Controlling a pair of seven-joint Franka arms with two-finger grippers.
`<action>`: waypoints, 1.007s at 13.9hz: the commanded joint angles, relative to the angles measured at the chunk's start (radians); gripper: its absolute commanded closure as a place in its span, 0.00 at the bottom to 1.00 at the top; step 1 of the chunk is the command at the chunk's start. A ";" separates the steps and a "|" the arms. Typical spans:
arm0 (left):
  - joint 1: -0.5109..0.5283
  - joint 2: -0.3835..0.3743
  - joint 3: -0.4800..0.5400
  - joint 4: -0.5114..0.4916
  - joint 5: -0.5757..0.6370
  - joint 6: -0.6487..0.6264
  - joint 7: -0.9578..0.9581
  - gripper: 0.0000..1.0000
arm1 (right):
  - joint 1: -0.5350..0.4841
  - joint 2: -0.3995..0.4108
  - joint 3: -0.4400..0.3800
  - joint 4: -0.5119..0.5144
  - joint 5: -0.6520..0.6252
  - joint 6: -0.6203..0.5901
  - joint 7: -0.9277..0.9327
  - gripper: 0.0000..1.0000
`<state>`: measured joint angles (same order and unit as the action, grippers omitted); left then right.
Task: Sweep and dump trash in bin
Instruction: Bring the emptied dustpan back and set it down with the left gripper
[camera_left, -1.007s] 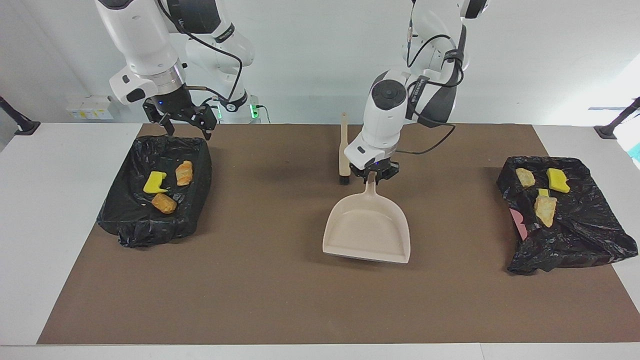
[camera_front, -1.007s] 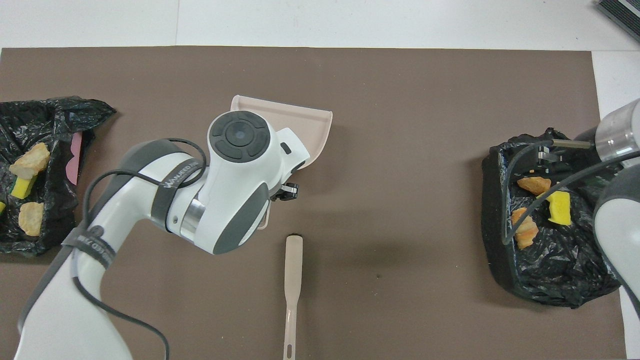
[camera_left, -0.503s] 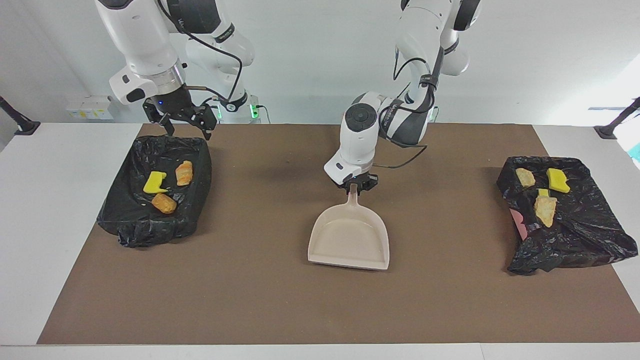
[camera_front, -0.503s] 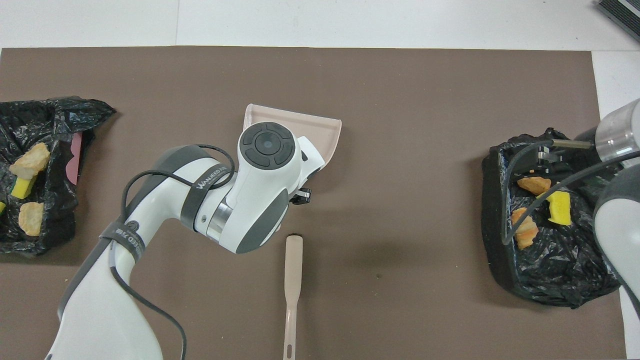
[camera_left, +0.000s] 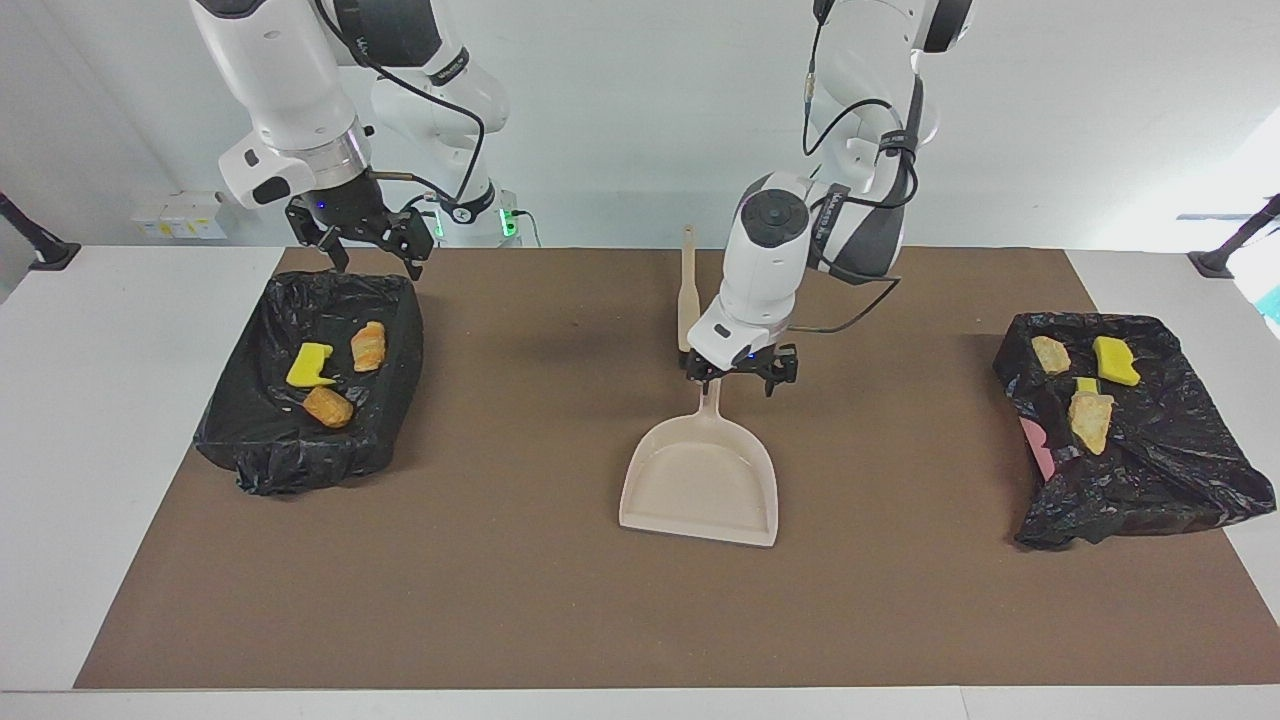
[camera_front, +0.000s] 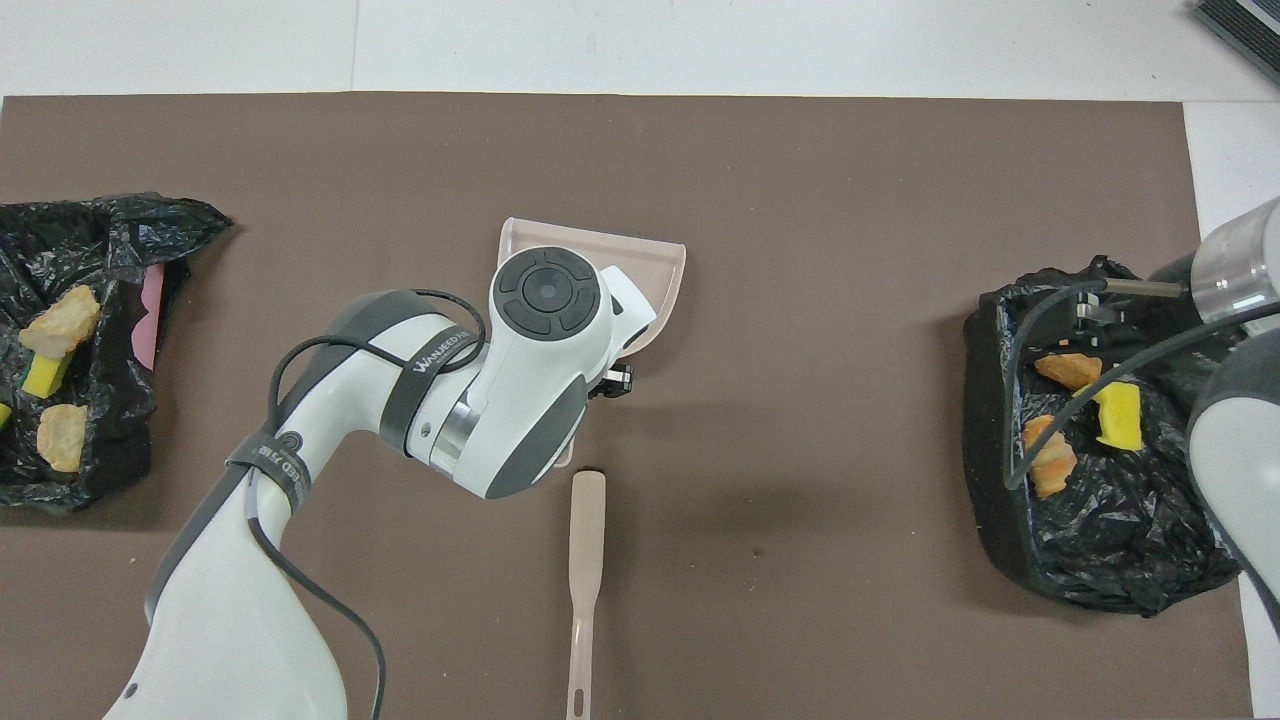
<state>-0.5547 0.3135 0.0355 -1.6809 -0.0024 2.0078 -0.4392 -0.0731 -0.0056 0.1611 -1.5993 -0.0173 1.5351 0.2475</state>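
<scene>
Legible text: one item only. Printed lettering on the dark grey band (camera_front: 432, 350) around the white left arm (camera_front: 330, 420), overhead view, light characters on dark ground, running slantwise along the band; first letters readable as "WANJEED", remainder of the word not legible. Second dark grey band (camera_front: 270, 462) lower on the same arm: printed lettering present, too small to read. Same band lettering in the facing view: not legible. No other readable labels, numbers or signs.
</scene>
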 joint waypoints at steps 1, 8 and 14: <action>0.065 -0.053 -0.002 -0.003 -0.014 0.011 0.007 0.00 | -0.016 -0.017 0.008 -0.016 0.010 0.002 -0.030 0.00; 0.217 -0.094 0.001 0.118 -0.013 -0.150 0.150 0.00 | -0.016 -0.017 0.008 -0.016 0.010 0.002 -0.030 0.00; 0.376 -0.108 0.001 0.170 -0.076 -0.273 0.336 0.00 | -0.017 -0.017 0.008 -0.016 0.010 0.002 -0.030 0.00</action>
<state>-0.2251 0.2136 0.0441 -1.5436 -0.0414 1.7895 -0.1688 -0.0731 -0.0056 0.1611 -1.5993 -0.0173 1.5351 0.2475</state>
